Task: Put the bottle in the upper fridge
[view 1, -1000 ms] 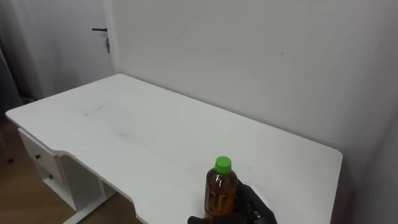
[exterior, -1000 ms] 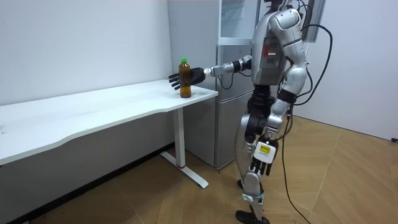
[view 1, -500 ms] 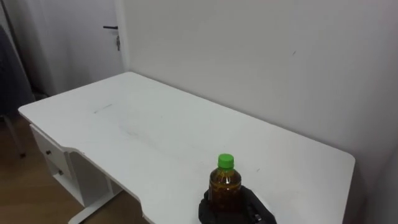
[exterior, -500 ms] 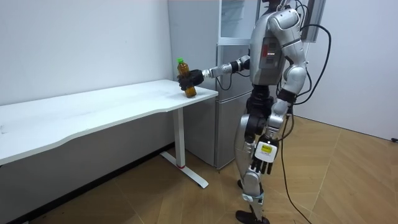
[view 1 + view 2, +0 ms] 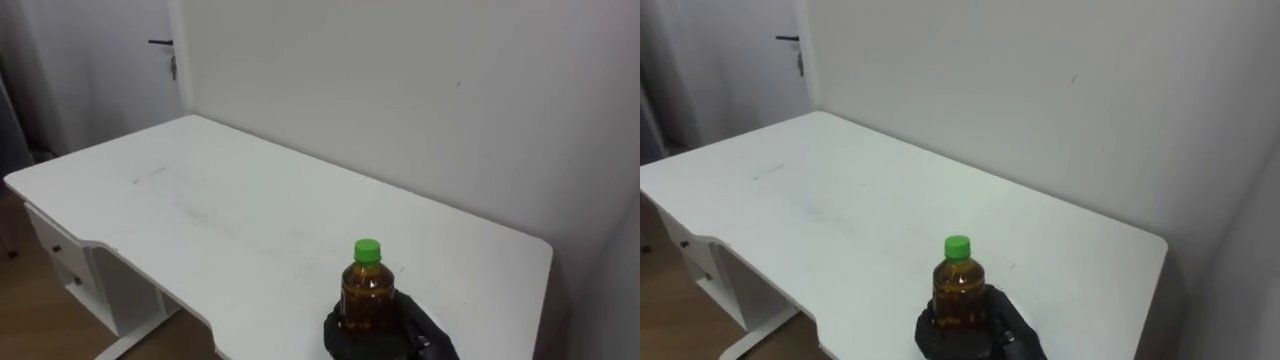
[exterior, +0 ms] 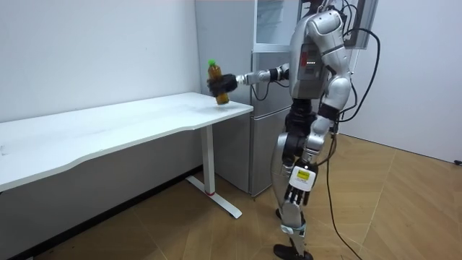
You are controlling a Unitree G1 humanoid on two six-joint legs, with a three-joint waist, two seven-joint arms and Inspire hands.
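up comes the bottle (image 5: 368, 295)! a second ago it stood on the table (image 5: 250, 215), now it's clear of the top, hanging over the near right corner. right hand (image 5: 415, 336) has its dark fingers wrapped round the lower body, green cap (image 5: 368, 249) on top. in the room view the robot stands between the table's end and the fridge (image 6: 263, 108), right arm stretched out, left hand (image 6: 297, 192) down by its thigh, fingers loose and straight.
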